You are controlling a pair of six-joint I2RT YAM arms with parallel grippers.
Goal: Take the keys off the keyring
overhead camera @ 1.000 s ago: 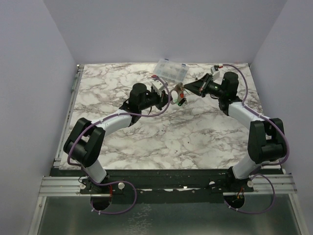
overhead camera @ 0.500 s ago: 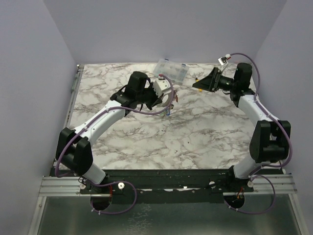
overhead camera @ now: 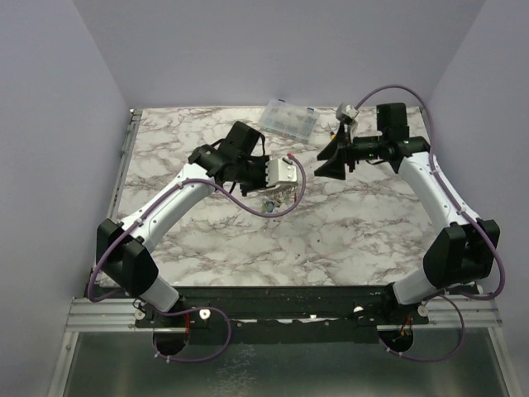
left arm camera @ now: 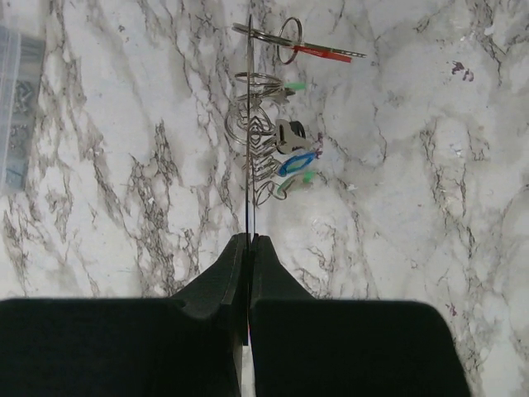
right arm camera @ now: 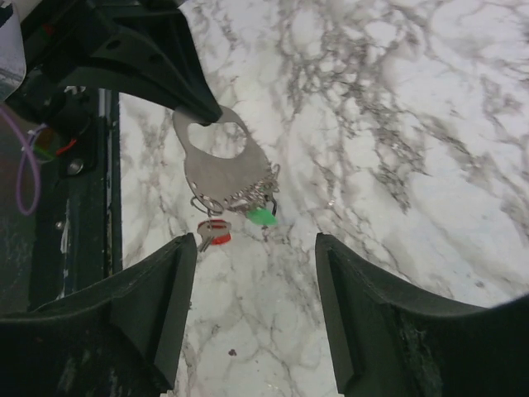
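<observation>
In the left wrist view the grey metal keyring (left arm camera: 249, 124) stands edge-on as a thin line, and my left gripper (left arm camera: 249, 240) is shut on its near end. Several keys hang off it: a red one (left arm camera: 324, 54), a green one (left arm camera: 294, 85), a blue one (left arm camera: 296, 164). The right wrist view shows the keyring (right arm camera: 219, 169) flat-on above the marble, with a red key (right arm camera: 213, 235) and a green key (right arm camera: 263, 217) dangling. My right gripper (right arm camera: 254, 244) is open just short of them, holding nothing. From above, the left gripper (overhead camera: 275, 188) and right gripper (overhead camera: 326, 164) stand apart.
A clear plastic compartment box (overhead camera: 289, 118) lies at the back of the marble table (overhead camera: 364, 223); its edge shows at the left wrist view's left (left arm camera: 16, 107). A small yellow thing (overhead camera: 332, 130) lies near the box. The table's metal rail (right arm camera: 91, 207) runs along its edge.
My right gripper opened, pulled away from the keyring to the back right, then swung round to face it. The left arm turned and carried the keyring nearer the table's middle.
</observation>
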